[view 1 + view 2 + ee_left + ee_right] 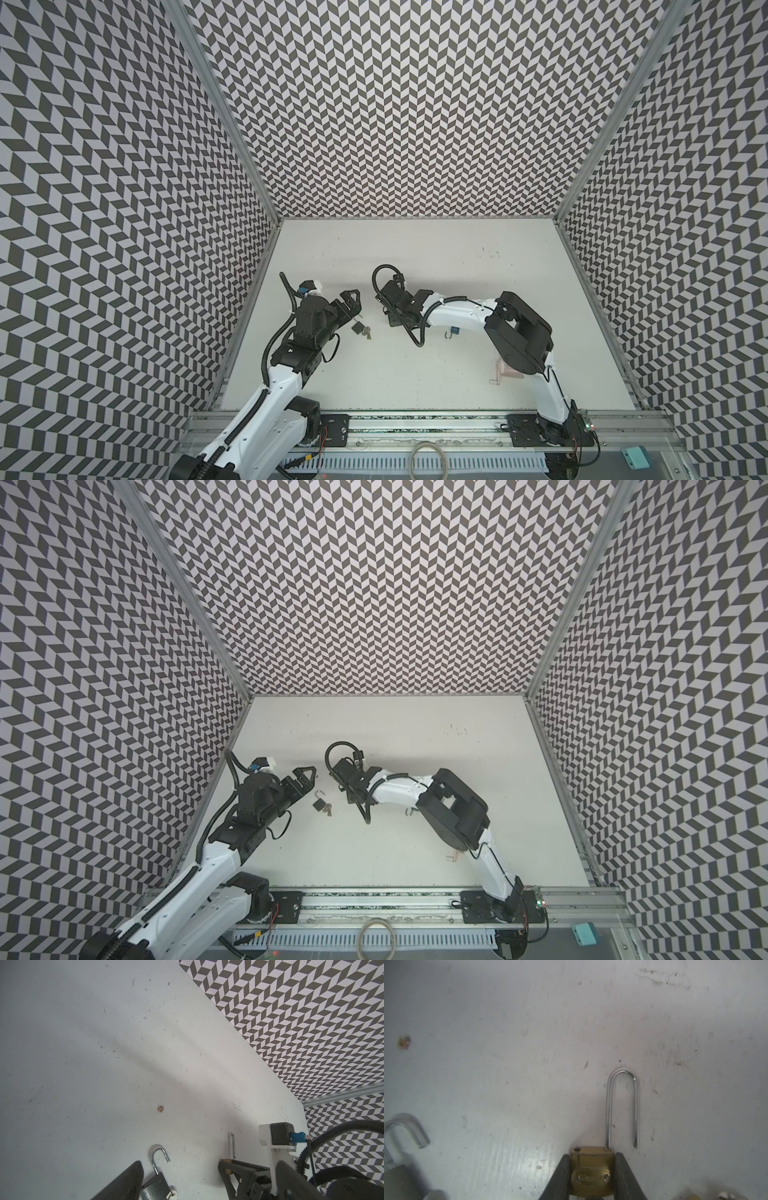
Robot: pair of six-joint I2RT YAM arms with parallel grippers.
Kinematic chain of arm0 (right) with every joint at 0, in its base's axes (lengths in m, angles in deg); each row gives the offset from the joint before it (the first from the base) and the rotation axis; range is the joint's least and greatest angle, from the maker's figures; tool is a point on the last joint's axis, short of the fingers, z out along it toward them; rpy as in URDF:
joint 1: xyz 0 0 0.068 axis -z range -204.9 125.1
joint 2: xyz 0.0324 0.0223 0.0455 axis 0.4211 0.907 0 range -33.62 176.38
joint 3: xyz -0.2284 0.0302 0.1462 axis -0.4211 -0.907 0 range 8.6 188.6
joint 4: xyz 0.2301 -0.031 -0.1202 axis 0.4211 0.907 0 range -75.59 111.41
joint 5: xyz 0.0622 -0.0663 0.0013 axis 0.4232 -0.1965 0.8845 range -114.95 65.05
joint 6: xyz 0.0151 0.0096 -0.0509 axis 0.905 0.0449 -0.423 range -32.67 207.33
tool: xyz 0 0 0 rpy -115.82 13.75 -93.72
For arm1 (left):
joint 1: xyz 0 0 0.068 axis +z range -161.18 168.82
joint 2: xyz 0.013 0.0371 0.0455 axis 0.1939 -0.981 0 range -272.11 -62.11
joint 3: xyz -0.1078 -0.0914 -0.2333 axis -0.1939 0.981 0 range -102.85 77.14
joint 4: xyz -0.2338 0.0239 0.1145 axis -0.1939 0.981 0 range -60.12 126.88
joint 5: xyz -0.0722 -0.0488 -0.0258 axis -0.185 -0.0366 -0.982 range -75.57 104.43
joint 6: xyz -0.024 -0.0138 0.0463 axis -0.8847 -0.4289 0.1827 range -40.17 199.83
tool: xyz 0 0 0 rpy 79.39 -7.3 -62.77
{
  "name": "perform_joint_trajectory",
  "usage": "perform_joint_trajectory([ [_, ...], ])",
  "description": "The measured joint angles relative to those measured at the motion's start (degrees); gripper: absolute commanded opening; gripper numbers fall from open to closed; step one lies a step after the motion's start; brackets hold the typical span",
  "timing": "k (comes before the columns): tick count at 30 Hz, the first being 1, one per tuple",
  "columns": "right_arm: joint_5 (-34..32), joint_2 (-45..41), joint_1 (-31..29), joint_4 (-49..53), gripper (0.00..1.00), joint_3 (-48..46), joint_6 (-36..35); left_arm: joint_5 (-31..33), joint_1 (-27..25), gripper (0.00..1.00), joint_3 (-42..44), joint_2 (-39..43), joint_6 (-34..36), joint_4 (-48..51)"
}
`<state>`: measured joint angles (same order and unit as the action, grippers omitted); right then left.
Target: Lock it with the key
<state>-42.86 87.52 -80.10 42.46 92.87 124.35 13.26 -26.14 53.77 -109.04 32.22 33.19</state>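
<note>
**Item 1: brass padlock** (591, 1169). Its long steel shackle (609, 1109) is open, the free leg clear of the body.
- Location: left of the bench's (457, 270) middle, hidden under the wrist in both top views.
- Held by: the right hand (592, 1157), which pinches the body by its two narrow sides. Whether it is lifted off the bench cannot be told.

**Item 2: grey padlock** (155, 1186), shackle open, with a key (172, 1195) seated in its base.
- Location: flat on the bench, within the gape of the left hand (179, 1162), which is spread wide and touches nothing.

**Handling (judged):**
- Both locks are solid metal, rigid and dense for their size.
- The smooth sides are likely to slip under a light pinch.
- Take hold across the body, never by the shackle, which swivels.
- The key is thin. Grip it by its head and brace the lock body against the turn.
</note>
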Motion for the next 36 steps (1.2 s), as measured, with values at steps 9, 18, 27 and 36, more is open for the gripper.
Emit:
perform_joint_trajectory([
  [9,6.95,-13.27,0.28,-3.52,0.25,-11.76,-7.48,-3.26,-0.09,0.93,0.02,-1.95,1.38,-6.45],
  [18,19.17,-34.14,5.40,-9.92,0.17,-23.19,-17.62,-10.78,-3.50,0.91,1.88,-2.56,4.55,-21.24],
  [27,28.55,-48.57,15.28,-12.57,0.00,-24.90,-20.17,-17.70,-7.04,0.92,-5.25,-6.84,9.90,-28.70],
  [36,45.20,-51.08,19.78,-8.76,0.00,-19.65,-24.68,-30.82,-7.48,0.94,-14.95,-9.64,12.66,-31.61],
])
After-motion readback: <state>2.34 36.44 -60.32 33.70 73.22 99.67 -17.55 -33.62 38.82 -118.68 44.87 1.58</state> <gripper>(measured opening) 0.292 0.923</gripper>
